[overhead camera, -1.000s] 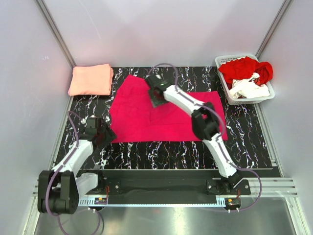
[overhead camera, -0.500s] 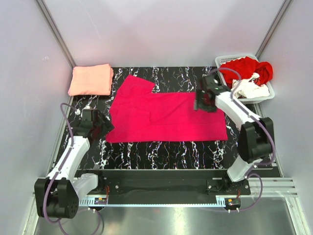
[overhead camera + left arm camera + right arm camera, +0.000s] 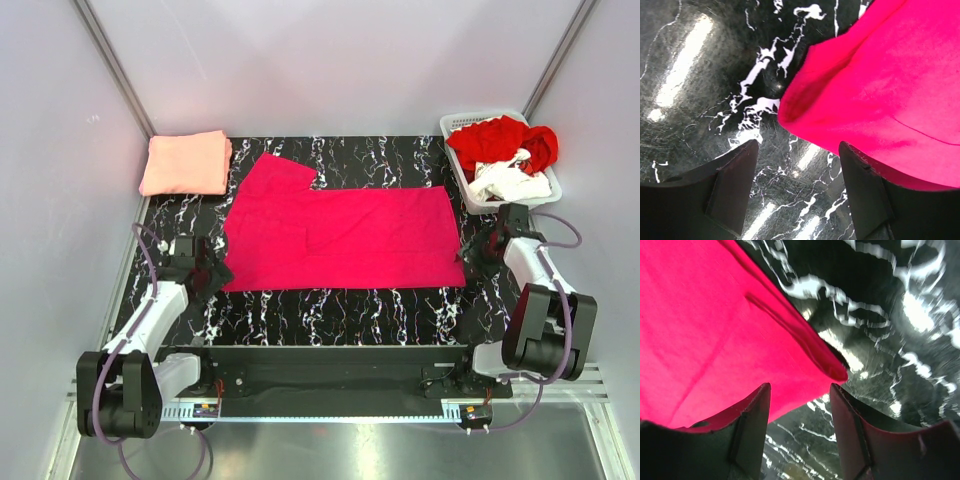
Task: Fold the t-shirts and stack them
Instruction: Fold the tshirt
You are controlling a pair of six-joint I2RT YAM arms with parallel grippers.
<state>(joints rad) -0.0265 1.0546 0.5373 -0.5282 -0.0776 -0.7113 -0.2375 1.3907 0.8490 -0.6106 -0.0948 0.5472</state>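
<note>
The magenta-pink t-shirt (image 3: 340, 235) lies spread flat on the black marbled mat, folded in half lengthwise with one sleeve up at the back left. My left gripper (image 3: 212, 273) is open and empty just off its near left corner (image 3: 790, 107). My right gripper (image 3: 474, 253) is open and empty just off its near right corner (image 3: 837, 371). A folded salmon-pink t-shirt (image 3: 186, 163) lies at the back left. Red (image 3: 497, 139) and white (image 3: 511, 181) t-shirts sit bunched in the basket.
The white slatted basket (image 3: 455, 125) stands at the back right, on the mat's corner. The black marbled mat (image 3: 340, 305) shows bare along its near strip. White walls and metal frame posts enclose the table on three sides.
My right arm swept from the middle of the shirt's back edge across to the right and down to its near right corner, leaving the shirt spread wide. My left gripper stayed near the near left corner.
</note>
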